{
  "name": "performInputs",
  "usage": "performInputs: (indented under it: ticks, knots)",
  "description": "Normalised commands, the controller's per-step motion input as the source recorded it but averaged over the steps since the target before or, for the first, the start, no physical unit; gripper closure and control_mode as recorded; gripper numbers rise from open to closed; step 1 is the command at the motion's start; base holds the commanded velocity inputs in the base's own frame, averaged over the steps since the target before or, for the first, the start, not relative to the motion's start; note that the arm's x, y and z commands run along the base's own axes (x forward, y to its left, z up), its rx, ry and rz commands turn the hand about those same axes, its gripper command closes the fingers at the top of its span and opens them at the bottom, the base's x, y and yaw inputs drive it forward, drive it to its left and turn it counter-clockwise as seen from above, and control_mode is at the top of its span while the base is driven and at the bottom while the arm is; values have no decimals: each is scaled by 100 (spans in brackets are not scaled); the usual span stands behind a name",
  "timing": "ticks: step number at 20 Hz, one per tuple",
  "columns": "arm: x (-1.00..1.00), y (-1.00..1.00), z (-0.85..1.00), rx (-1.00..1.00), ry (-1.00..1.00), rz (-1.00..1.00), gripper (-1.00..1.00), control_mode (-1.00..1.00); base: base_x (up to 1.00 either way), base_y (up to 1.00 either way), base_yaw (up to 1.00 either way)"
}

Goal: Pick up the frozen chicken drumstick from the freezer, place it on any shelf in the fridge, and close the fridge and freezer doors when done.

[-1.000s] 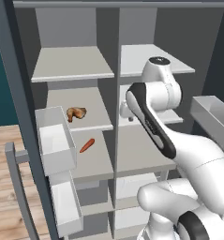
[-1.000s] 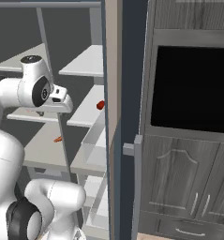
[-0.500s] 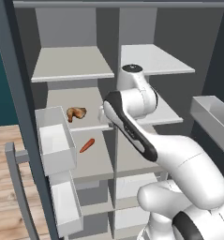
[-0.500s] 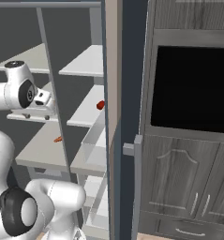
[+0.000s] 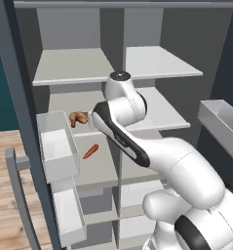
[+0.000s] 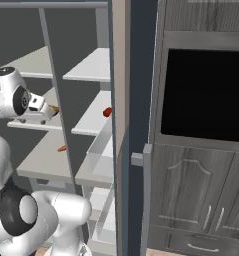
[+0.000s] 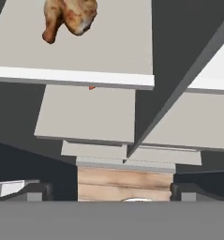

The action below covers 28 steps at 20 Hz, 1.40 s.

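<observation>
The small lumpy golden-brown frozen chicken drumstick (image 5: 79, 117) lies on a pale grey shelf (image 5: 64, 100) in the freezer (image 5: 71, 83), the narrower left-hand column of the tall grey cabinet, near the shelf's front left. In the hand view the drumstick (image 7: 69, 16) sits at the top, resting on the shelf surface, apart from the fingers. The white arm's two-finger gripper (image 5: 92, 116) hangs out in front of the drumstick's shelf, still short of the drumstick. The 2 dark fingers (image 7: 36, 191) stand spread wide apart at the bottom corners of the hand view, with nothing between them.

One shelf lower lies a thin orange-red carrot-like stick (image 5: 90, 151). The fridge (image 5: 162, 88), the wider right-hand column, stands open with pale grey-white shelves. In the right base view a small round red item (image 6: 107, 112) sits on a fridge shelf, behind the edge of the dark slate-blue fridge door (image 6: 136, 100), which stands open with its grey bar handle (image 6: 146, 195). White bins (image 5: 54, 149) hang inside the open freezer door.
</observation>
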Motion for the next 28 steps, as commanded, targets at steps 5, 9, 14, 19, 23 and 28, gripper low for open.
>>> performInputs:
  ticks: [5, 9, 14, 19, 23, 28]
  knots:
    - [30, 6, -13, 0, -1, 1, -100, -100, 0, 0, 0]
    - [3, 4, -29, 1, -15, 4, -100, -100, 0, 0, 0]
    - [4, 10, -20, 2, -12, 3, -100, -100, 0, 0, 0]
    - [19, 13, -5, 1, -10, 1, -100, -100, 0, 0, 0]
    - [30, 22, 0, 6, -8, 1, -100, -100, 0, 0, 0]
    - [35, 53, 0, 2, 0, 0, -100, -100, 0, 0, 0]
